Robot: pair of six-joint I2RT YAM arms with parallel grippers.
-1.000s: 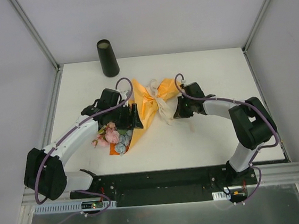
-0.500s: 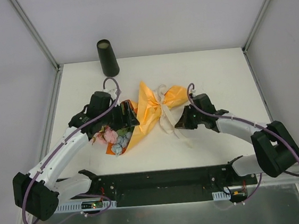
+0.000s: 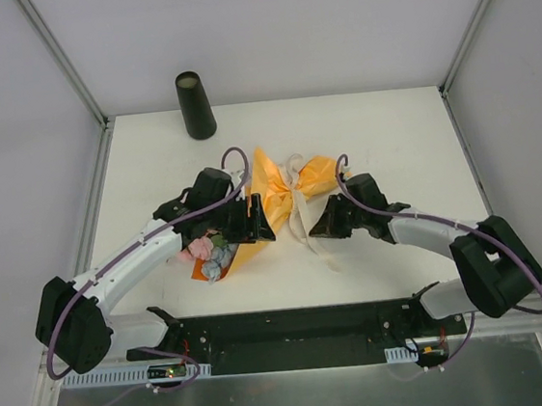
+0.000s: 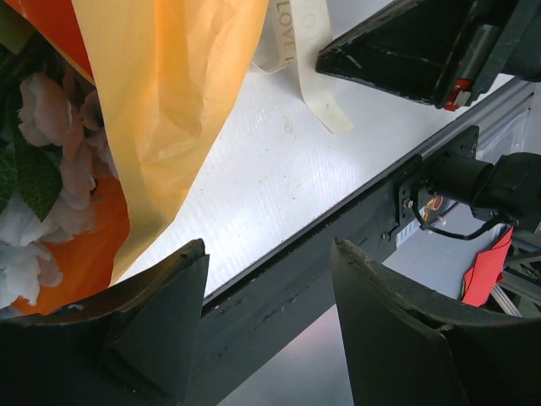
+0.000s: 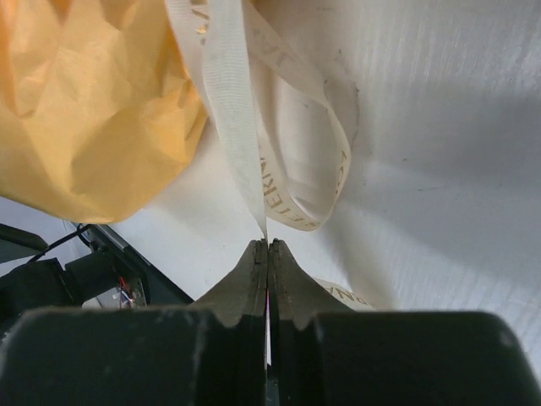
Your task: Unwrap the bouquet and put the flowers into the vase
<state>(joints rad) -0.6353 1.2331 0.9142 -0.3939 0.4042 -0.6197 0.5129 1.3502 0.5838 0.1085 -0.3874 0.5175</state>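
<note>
Untying the ribbon (image 5: 228, 93) is judged to be the step in hand. The right gripper (image 5: 268, 245) is pinching one flat cream strand between fully closed jaws, and the strand is running straight from that grip up toward the bouquet (image 3: 270, 179). The left gripper (image 4: 266, 254) is hovering with its jaws standing well apart and gripping nothing; the orange paper (image 4: 169, 101) is lying just beyond its tips, not between them. The bouquet is lying on its side on the white table (image 3: 389, 123), between the two grippers, with the flowers (image 3: 203, 249) pointing toward the near left and the tied end toward the far right. The vase (image 3: 195, 104) is standing upright at the far left of the table, well apart from the bouquet. The next move is probably calling for a steady pull on the strand away from the knot, with the left gripper bracing the wrap, since the light bundle may slide rather than release. The ribbon is showing as flat matte tape with printed lettering. The paper is looking thin, creased and slightly translucent, and the flowers are looking like soft fabric petals with green leaves. The vase is appearing as a rigid black tapered cylinder with a round mouth.
</note>
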